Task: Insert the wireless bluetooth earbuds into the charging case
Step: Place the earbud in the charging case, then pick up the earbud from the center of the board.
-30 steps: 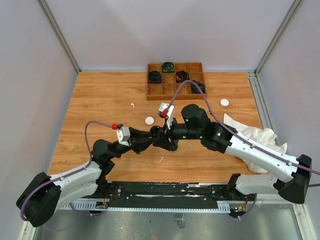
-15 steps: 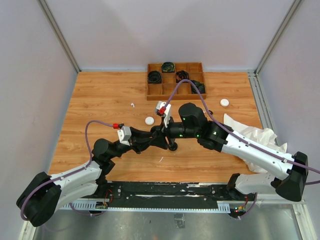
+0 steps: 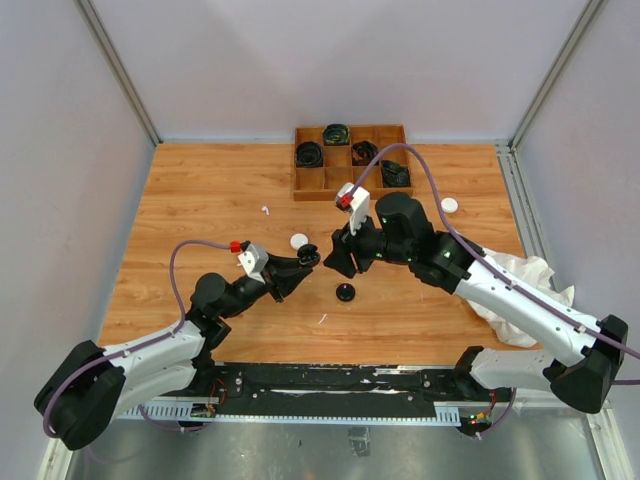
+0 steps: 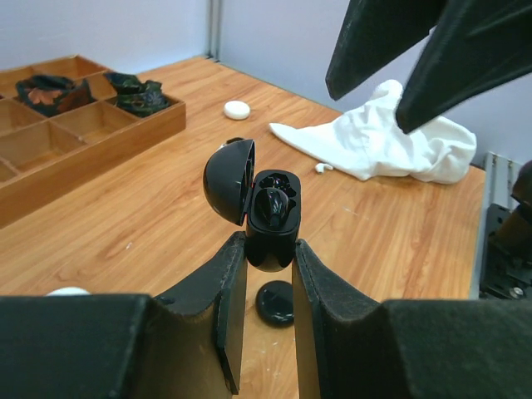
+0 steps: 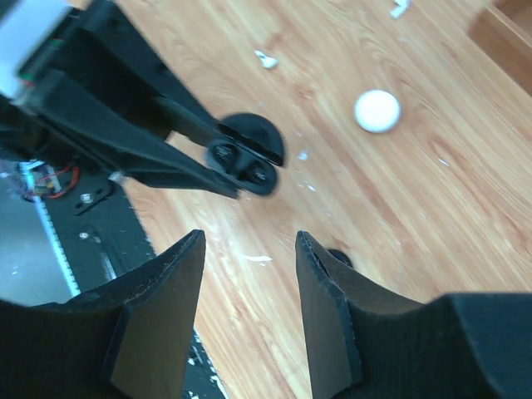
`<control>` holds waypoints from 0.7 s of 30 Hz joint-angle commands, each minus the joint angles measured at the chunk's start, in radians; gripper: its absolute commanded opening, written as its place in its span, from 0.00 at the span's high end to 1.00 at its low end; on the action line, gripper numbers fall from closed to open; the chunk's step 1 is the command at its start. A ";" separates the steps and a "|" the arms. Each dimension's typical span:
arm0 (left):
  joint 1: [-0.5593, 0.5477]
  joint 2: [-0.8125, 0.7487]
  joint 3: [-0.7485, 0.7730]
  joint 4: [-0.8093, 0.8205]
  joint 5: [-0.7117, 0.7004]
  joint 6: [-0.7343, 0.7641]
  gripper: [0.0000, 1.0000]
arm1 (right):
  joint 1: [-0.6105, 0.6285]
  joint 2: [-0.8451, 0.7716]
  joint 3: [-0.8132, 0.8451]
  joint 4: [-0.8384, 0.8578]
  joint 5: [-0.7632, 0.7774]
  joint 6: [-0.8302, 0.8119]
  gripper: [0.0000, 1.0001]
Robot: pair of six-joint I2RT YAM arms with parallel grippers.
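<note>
My left gripper [image 4: 268, 249] is shut on the base of an open black charging case [image 4: 270, 212] and holds it above the table with its lid tipped back to the left. A black earbud [image 4: 274, 204] sits in the case's well. In the top view the case [image 3: 309, 252] is at the left gripper's tip [image 3: 303, 258]. My right gripper [image 5: 249, 241] is open and empty, above and beside the case [image 5: 245, 162]. It shows in the top view [image 3: 337, 258] just right of the case. A white earbud [image 3: 266, 211] lies on the table at the far left.
A black puck case [image 3: 345, 292] lies on the table under the grippers. White puck cases lie at the middle [image 3: 299, 241] and far right [image 3: 449, 205]. A wooden tray [image 3: 312, 187] of coiled cables stands at the back. A white cloth [image 3: 510, 275] lies at the right, with a small white earbud [image 4: 322, 167] beside it.
My right gripper has drawn back from the held case, toward the back and slightly right. The black puck on the table now shows. My left gripper has lowered the case slightly.
</note>
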 commanded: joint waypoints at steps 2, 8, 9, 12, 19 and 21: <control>0.006 0.020 0.000 -0.002 -0.070 0.029 1.00 | -0.134 -0.001 0.001 -0.104 0.107 -0.032 0.51; 0.006 0.019 -0.017 0.004 -0.066 0.063 1.00 | -0.329 0.081 -0.054 -0.102 0.148 -0.027 0.51; 0.006 0.016 -0.023 0.008 -0.065 0.068 1.00 | -0.356 0.098 -0.059 -0.102 0.160 -0.031 0.51; 0.006 0.010 -0.042 0.029 -0.060 0.076 1.00 | -0.444 0.156 -0.067 -0.094 0.187 -0.037 0.51; 0.006 -0.001 -0.046 0.032 -0.032 0.075 1.00 | -0.652 0.328 -0.039 -0.040 0.215 -0.012 0.53; 0.006 -0.009 -0.049 0.030 -0.031 0.073 1.00 | -0.699 0.388 -0.011 -0.036 0.228 -0.011 0.55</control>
